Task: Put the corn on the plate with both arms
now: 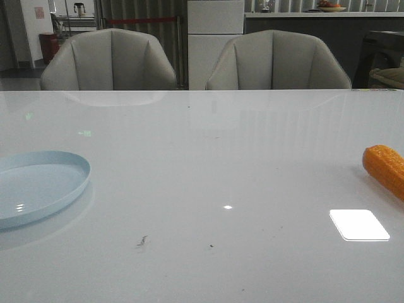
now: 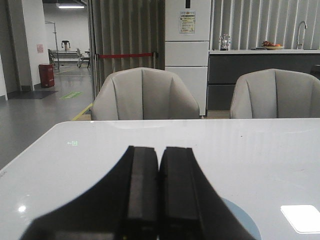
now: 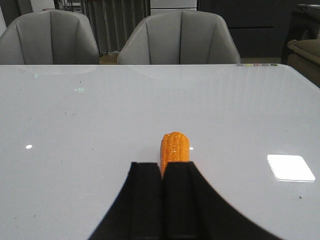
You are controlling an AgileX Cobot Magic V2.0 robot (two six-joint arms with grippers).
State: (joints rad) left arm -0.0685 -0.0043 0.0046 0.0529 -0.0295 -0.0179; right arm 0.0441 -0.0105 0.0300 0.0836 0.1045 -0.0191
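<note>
The orange corn [image 1: 386,167] lies on the white table at the far right, partly cut off by the front view's edge. The pale-blue plate [image 1: 38,189] sits at the left edge and holds nothing. Neither arm shows in the front view. In the right wrist view my right gripper [image 3: 162,165] is shut with its fingers pressed together, and the corn [image 3: 175,146] lies on the table just beyond the fingertips, pointing away. My left gripper [image 2: 159,150] is shut on nothing, and part of the plate [image 2: 245,220] shows beside its fingers.
Two grey chairs [image 1: 110,60] [image 1: 278,60] stand behind the table's far edge. A bright rectangle of reflected light [image 1: 358,225] lies on the table near the corn. White tabletop stretches between plate and corn.
</note>
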